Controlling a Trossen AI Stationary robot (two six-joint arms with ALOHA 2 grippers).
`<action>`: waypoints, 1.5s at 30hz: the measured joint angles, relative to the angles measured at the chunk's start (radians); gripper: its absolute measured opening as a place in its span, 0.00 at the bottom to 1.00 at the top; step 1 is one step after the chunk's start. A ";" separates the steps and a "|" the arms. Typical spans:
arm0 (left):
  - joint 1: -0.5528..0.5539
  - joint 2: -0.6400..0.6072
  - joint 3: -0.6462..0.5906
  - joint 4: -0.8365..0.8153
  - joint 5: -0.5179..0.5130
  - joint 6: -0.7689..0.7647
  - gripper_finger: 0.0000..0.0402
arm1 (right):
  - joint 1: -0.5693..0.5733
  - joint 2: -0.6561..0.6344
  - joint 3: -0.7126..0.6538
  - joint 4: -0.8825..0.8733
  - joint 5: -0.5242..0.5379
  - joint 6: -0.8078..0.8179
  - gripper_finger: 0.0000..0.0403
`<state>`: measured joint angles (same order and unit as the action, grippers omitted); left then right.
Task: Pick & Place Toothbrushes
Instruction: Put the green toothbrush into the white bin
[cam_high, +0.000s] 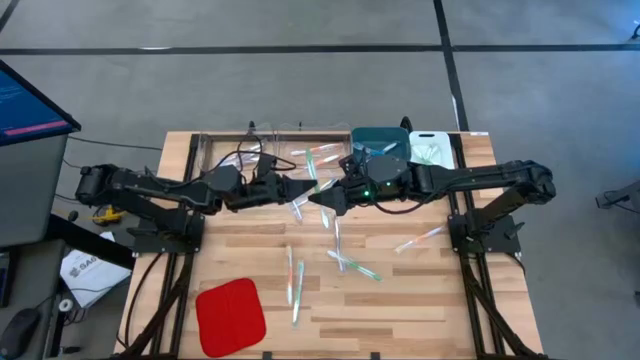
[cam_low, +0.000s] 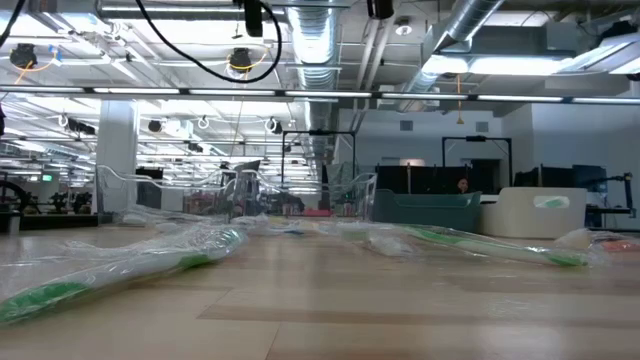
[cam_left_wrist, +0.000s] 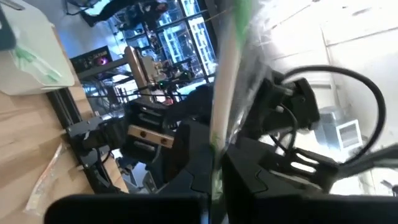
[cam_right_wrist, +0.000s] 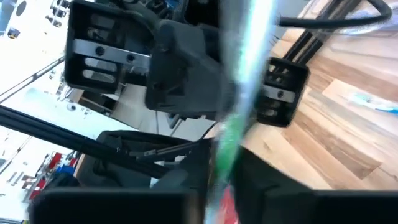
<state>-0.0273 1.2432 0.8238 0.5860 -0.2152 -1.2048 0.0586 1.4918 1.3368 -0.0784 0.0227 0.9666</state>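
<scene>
On a pale wooden plank table, a flat red pad lies at the near edge toward the left arm's side, with wrapped toothbrushes scattered loose over the planks just beyond it; from table height two green-tipped ones in clear wrap sprawl across the foreground. Another toothbrush lies alone toward the right arm's base. Over the middle of the table the two dark arms meet tip to tip: the left pincer is closed on a green-tipped toothbrush that stands up between its fingers, and the right pincer faces it, its fingers drawn in on the same wrapped toothbrush, which runs blurred across the right wrist view. Each arm's body shows across the middle of the other's wrist view, with table planks in plain view at one side. Along the far edge stand a clear bin with black cables looping over it, a dark teal bin and a white bin holding a few toothbrushes with green accents. Beyond the table lie a grey floor crossed by dark lines, a monitor to the left, and, seen level, an open hall with exposed ceiling ducts, pipes and strip lights.
</scene>
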 joint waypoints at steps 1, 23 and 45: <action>0.000 -0.001 0.000 0.000 0.003 0.004 0.02 | 0.000 0.000 -0.001 -0.001 -0.003 0.001 0.05; 0.033 -0.187 -0.002 -0.443 0.250 0.148 0.58 | -0.022 -0.115 0.002 -0.146 0.005 -0.067 0.04; 0.030 -0.246 -0.002 -0.675 0.248 0.428 0.53 | -0.778 -0.209 0.001 -1.231 0.253 -0.471 0.04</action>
<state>0.0025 0.9974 0.8223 -0.0894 0.0329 -0.7765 -0.7195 1.2829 1.3376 -1.3092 0.2754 0.4955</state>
